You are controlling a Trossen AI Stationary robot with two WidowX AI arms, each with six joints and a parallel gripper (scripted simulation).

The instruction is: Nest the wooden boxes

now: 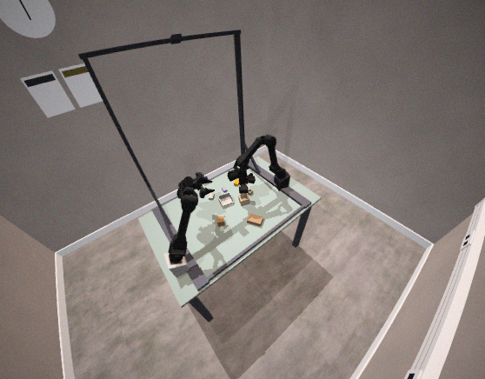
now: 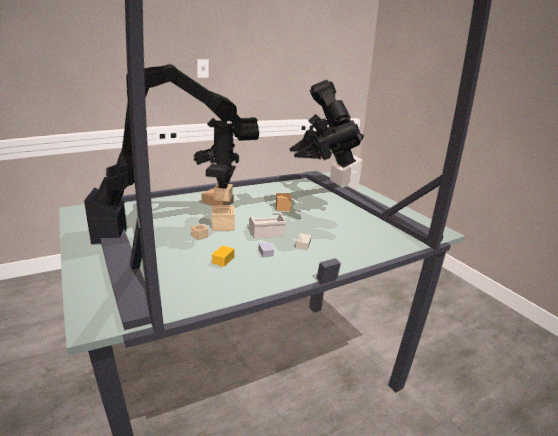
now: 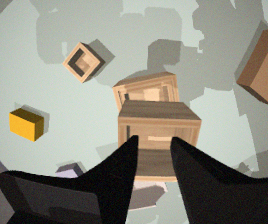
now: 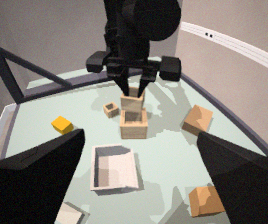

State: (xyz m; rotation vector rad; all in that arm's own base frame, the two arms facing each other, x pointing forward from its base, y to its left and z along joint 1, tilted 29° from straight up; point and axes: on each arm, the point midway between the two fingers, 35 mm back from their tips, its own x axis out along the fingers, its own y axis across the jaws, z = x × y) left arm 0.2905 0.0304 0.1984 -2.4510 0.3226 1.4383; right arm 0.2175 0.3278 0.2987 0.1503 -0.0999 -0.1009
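Holding 1 wooden box [image 2: 223, 193] [image 3: 159, 111] [image 4: 132, 104] aloft

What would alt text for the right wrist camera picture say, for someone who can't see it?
A black gripper, the left one, holds a wooden box above a larger-looking open wooden box on a pale green table. Nearer the camera sits an open whitish box, between the spread fingers of the right gripper.

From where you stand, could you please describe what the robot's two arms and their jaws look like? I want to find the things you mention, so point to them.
Both arms are matte black, with blocky joint housings and slimmer links between them. The left gripper [image 1: 243, 189] [image 2: 223, 186] [image 3: 154, 141] [image 4: 133, 97] and right gripper [image 1: 213, 186] [image 2: 292, 152] [image 4: 142, 137] have plain black jaws that taper towards their tips. I can make out no markings or cables.
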